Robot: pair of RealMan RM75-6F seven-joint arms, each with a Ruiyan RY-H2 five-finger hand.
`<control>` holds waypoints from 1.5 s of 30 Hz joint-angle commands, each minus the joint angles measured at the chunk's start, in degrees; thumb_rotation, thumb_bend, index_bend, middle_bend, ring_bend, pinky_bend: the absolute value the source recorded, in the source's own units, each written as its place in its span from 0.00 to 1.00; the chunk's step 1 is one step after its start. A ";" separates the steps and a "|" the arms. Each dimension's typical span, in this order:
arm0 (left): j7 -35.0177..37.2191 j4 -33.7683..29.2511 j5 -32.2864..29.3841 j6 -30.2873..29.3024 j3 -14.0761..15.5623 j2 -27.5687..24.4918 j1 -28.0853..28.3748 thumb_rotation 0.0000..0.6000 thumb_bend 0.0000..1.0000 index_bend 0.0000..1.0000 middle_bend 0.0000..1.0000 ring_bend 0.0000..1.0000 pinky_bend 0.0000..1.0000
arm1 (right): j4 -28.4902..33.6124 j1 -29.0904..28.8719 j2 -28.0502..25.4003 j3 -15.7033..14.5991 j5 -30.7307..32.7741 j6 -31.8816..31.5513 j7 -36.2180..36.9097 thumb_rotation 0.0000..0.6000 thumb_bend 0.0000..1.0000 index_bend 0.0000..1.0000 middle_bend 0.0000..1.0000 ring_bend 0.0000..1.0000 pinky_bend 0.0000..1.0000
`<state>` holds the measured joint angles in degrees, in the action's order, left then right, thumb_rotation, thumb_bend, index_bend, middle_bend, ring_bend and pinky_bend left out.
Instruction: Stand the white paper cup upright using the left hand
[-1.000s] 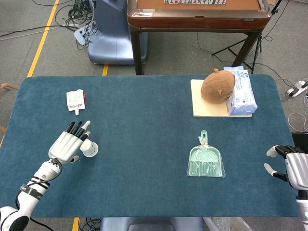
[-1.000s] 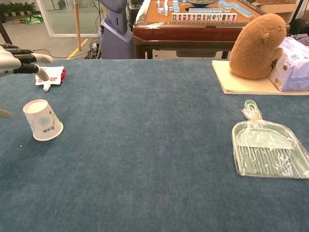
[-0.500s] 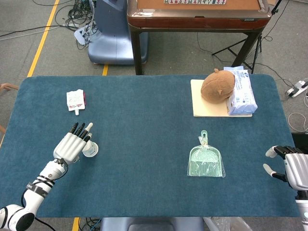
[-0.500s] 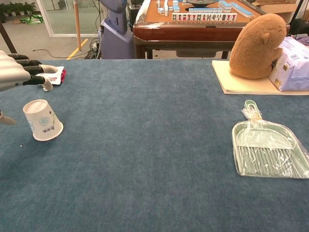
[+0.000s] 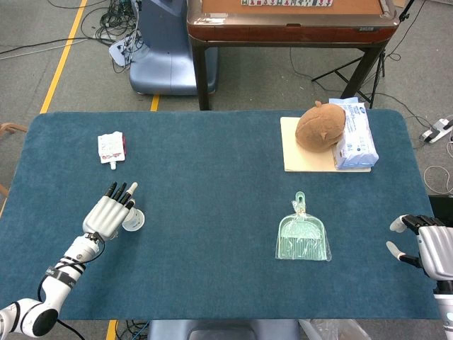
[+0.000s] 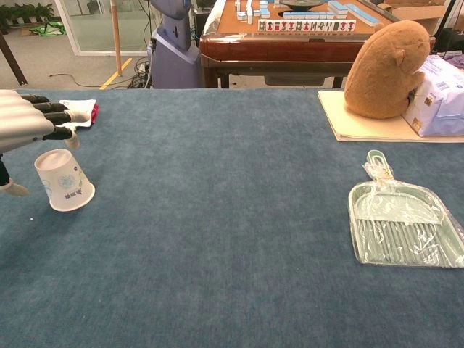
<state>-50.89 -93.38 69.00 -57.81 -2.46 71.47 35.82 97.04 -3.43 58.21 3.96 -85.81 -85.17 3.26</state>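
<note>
One cup [image 6: 64, 180] sits mouth-down near the table's [image 5: 212, 177] left edge, so the left hand [image 5: 110, 210], fingers spread and empty above it, should wrap its sides before turning it.

From my seat, the paper cup [image 6: 64, 180] sits near the desk [image 5: 212, 184] left edge under my left hand [image 5: 107, 214], a pouch [image 5: 111, 148] behind it, dustpan [image 5: 303, 237] toward the right edge, plush toy [image 5: 320, 126] at the far right corner.
</note>
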 commanded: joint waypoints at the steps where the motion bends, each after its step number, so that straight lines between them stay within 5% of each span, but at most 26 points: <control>1: 0.04 0.87 -0.29 0.17 0.34 0.56 0.27 1.00 0.07 0.26 0.00 0.00 0.07 | 0.02 0.01 -0.03 0.00 -0.03 -0.03 0.09 1.00 0.20 0.53 0.52 0.44 0.47; 34: 6.57 6.74 4.76 -4.53 1.25 4.42 -0.44 1.00 0.07 0.46 0.00 0.00 0.07 | 0.11 -0.02 0.01 -0.15 -0.11 0.17 0.14 1.00 0.20 0.53 0.52 0.44 0.47; 45: 25.17 2.49 -2.29 -2.76 -2.74 1.29 -3.38 1.00 0.07 0.46 0.00 0.00 0.07 | 0.10 -0.14 0.19 -0.31 -0.31 0.43 -0.26 1.00 0.20 0.53 0.52 0.44 0.47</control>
<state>-30.43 -89.92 68.86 -61.34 -3.86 73.66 33.57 97.15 -3.56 58.39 3.65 -86.12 -84.75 3.01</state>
